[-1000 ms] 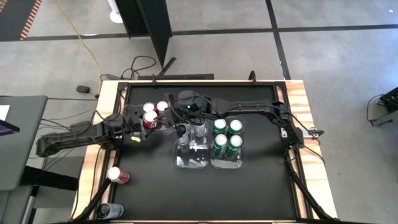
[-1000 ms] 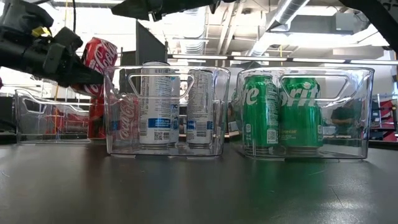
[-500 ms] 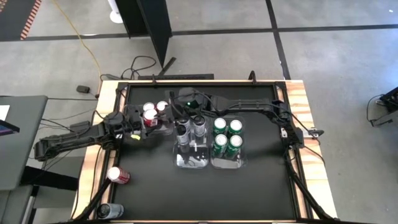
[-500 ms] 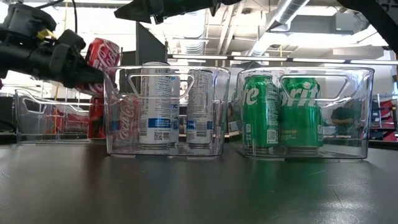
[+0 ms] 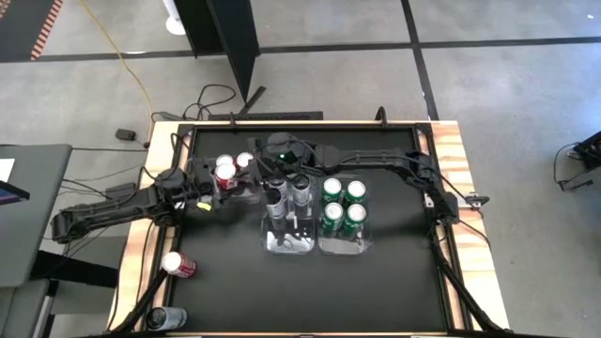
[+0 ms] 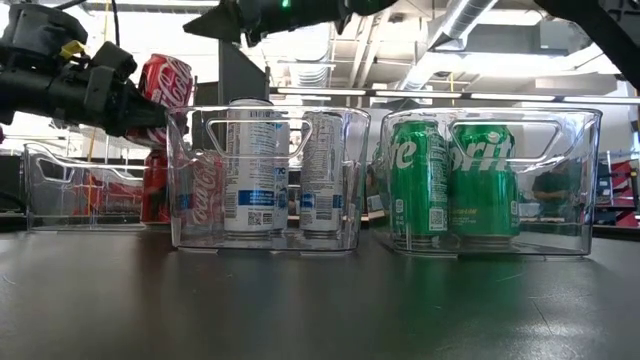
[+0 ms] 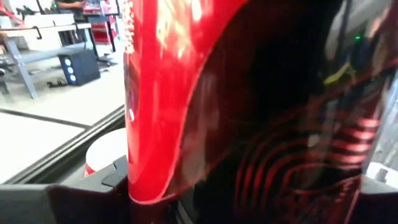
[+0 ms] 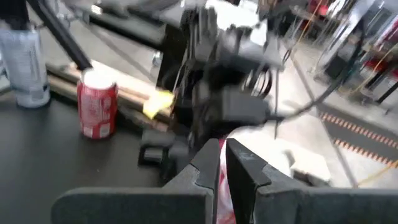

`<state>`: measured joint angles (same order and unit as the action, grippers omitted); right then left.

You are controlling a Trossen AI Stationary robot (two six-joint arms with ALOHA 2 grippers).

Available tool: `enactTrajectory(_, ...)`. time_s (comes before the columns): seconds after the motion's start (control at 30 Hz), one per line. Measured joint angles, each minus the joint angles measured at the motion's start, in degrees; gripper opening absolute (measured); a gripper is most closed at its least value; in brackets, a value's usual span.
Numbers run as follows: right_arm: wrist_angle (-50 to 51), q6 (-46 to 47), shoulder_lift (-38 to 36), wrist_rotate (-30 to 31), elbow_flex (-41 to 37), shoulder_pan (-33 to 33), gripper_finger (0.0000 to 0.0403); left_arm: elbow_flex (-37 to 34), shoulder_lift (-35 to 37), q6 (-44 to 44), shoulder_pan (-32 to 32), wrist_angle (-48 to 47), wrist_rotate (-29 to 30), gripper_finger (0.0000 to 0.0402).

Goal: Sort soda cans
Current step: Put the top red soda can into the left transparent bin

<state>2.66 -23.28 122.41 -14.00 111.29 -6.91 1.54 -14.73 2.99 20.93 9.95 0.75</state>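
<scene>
**benchwatcher:** Where are the cans right now?

**canfan:** The left gripper (image 5: 214,185) has its fingers wrapped round a red can (image 6: 166,80), holding it tilted in the air over the left clear bin (image 6: 60,190). That bin has two more red cans in it (image 5: 235,161). In the left wrist view the held can fills nearly the whole frame.

**benchwatcher:** And the other arm?

**canfan:** The right gripper (image 8: 221,163) is nearly closed with nothing in it, up above the far end of the middle bin (image 6: 190,215), near the left gripper. The middle bin holds three silver cans (image 6: 250,165) standing upright. The right bin (image 6: 590,200) has four green cans (image 5: 343,208) (packed two by two).

**benchwatcher:** Any loose ones?

**canfan:** One red can (image 5: 178,265) stands upright on the black surface (image 5: 394,282) near the left edge, and a dark can (image 5: 164,318) stands at the near left corner.
</scene>
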Motion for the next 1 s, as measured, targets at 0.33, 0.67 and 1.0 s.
enactTrajectory(0.33, -3.5, -0.3, 2.6, 0.0, -0.1, 0.0, 0.0046, 0.0, -2.7, 0.3, 0.0, -0.2, -2.0, 0.0286)
enactTrajectory(0.67, -3.0, 0.8, 4.7, 0.2, -0.1, -0.9, 0.0046, 0.0, -10.4, 1.5, 0.0, 3.9, -1.5, 0.0286)
enactTrajectory(1.0, -2.4, 0.3, 5.4, 0.5, 0.5, -0.8, 0.005, 0.0, -12.3, 2.3, 0.0, 6.1, -1.4, 0.0286)
